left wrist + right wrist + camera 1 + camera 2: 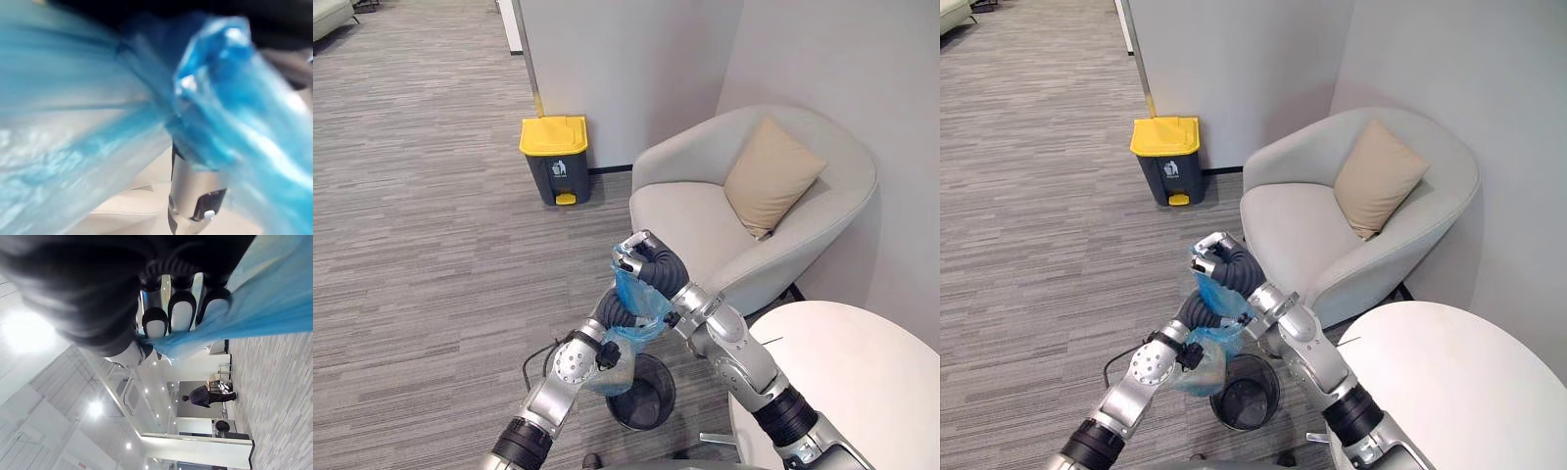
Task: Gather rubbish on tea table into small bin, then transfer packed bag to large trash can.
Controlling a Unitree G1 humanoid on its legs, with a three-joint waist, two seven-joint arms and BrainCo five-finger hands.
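Blue bag (628,294) hangs over small bin (651,403).
Right robot hand (641,257) clutches it, left robot hand (610,315) unclear; I'd walk to large trash can (556,157).

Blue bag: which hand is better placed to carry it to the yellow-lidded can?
Right, probably. The right hand is curled on the top of the blue bag, which hangs above the small bin. The left hand sits lower against it, its hold unclear.

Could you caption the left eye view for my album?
Right hand grips the blue bag near the small bin, left hand against it; yellow-lidded can beyond.
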